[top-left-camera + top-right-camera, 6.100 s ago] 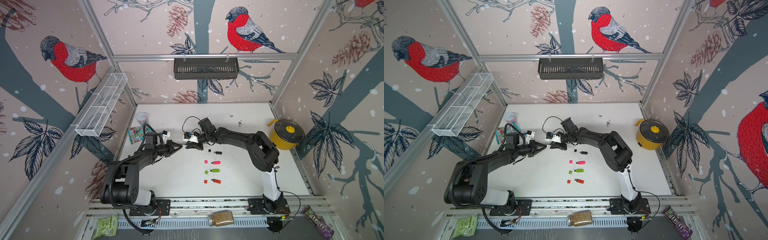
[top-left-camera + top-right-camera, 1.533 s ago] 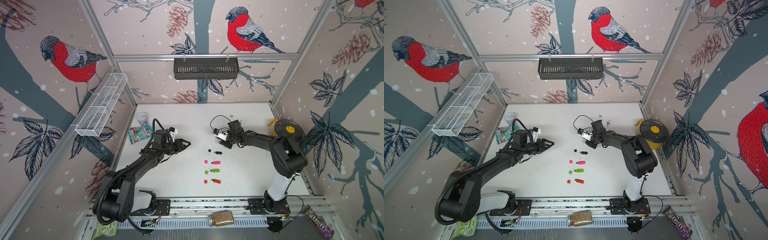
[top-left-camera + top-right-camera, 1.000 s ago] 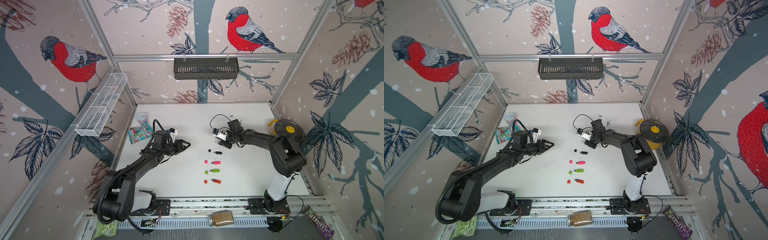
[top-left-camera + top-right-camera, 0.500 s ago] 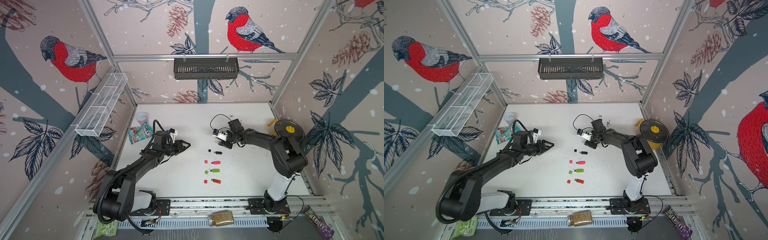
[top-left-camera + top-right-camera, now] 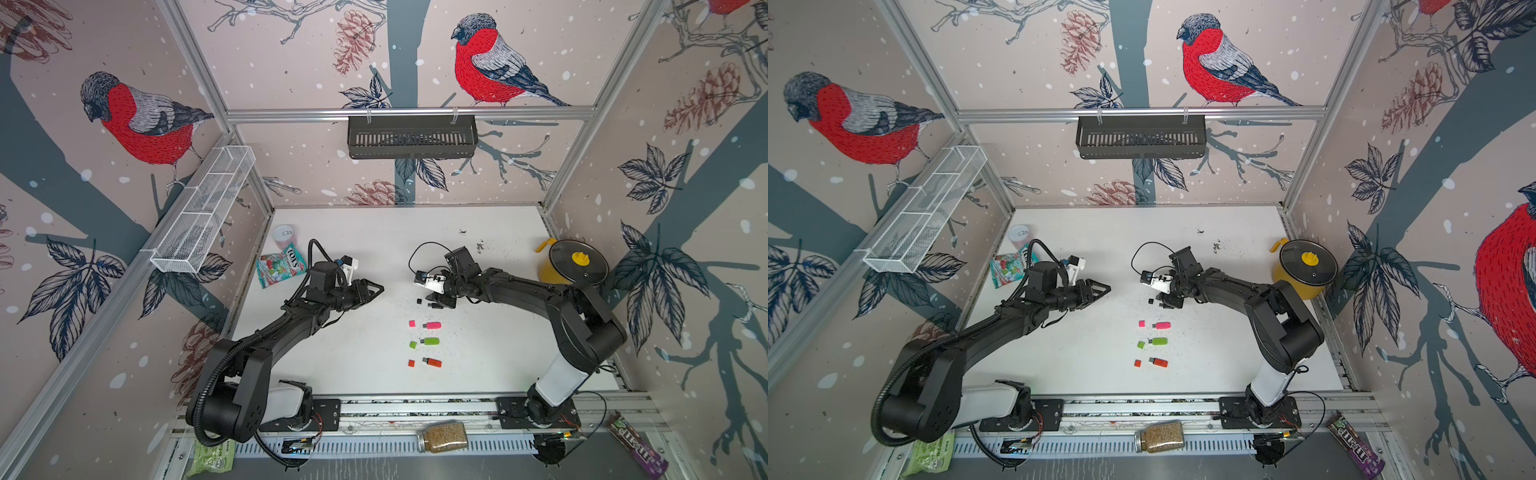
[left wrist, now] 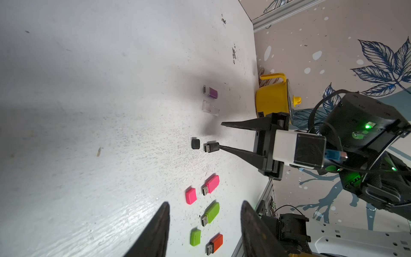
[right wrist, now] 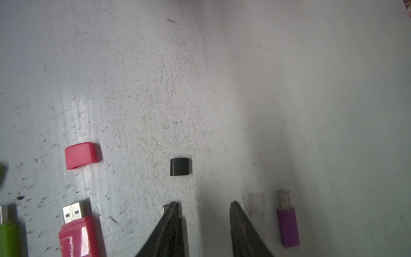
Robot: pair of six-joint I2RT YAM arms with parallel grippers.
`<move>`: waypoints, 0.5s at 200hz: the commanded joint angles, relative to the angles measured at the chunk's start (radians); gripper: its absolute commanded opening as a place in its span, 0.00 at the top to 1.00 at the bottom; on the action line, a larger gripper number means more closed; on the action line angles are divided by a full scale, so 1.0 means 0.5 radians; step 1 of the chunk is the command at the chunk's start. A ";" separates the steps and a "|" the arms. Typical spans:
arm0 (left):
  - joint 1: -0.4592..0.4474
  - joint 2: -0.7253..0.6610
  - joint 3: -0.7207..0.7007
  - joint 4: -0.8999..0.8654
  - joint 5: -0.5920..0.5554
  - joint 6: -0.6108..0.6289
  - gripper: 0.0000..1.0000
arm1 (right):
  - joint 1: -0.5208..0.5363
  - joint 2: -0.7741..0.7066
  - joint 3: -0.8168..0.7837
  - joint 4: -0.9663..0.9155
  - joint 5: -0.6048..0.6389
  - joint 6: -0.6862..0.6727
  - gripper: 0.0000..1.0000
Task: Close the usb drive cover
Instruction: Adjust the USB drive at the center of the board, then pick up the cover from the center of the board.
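The right gripper (image 6: 221, 134) has been pulled back from the left-centre of the counter (image 5: 374, 249), where it was met by the left gripper (image 5: 377, 288) six seconds ago. It is now being moved to the black USB drive (image 6: 212, 147), and hardly anything else has been moved in the last second. Its jaws are spread with nothing between them, and one fingertip (image 6: 229, 149) is held just above the drive. The black cap (image 6: 195, 143) is seen just left of the connector, apart from it and unshifted. The left jaws are spread and empty, well to the left. The cover is judged not yet closed: a grasp is only being lined up. The pink drive (image 5: 433, 325), green drive (image 5: 431, 341) and orange drive (image 5: 433, 363) nearer the front are uncapped too.
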 commanded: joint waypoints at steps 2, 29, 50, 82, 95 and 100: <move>-0.012 -0.023 -0.036 0.193 0.014 -0.086 0.49 | 0.039 0.057 0.021 0.056 -0.030 0.070 0.59; -0.019 -0.034 -0.071 0.243 0.008 -0.132 0.49 | 0.061 0.122 0.056 0.050 -0.041 0.089 0.58; -0.024 -0.022 -0.077 0.255 0.004 -0.137 0.49 | 0.072 0.163 0.077 0.032 -0.044 0.093 0.58; -0.031 0.003 -0.090 0.262 0.008 -0.137 0.49 | 0.092 0.188 0.105 -0.026 -0.046 0.066 0.57; -0.031 0.006 -0.098 0.263 0.007 -0.135 0.49 | 0.093 0.196 0.114 -0.049 -0.051 0.061 0.57; -0.032 0.006 -0.097 0.262 0.007 -0.136 0.49 | 0.097 0.200 0.119 -0.061 -0.048 0.061 0.57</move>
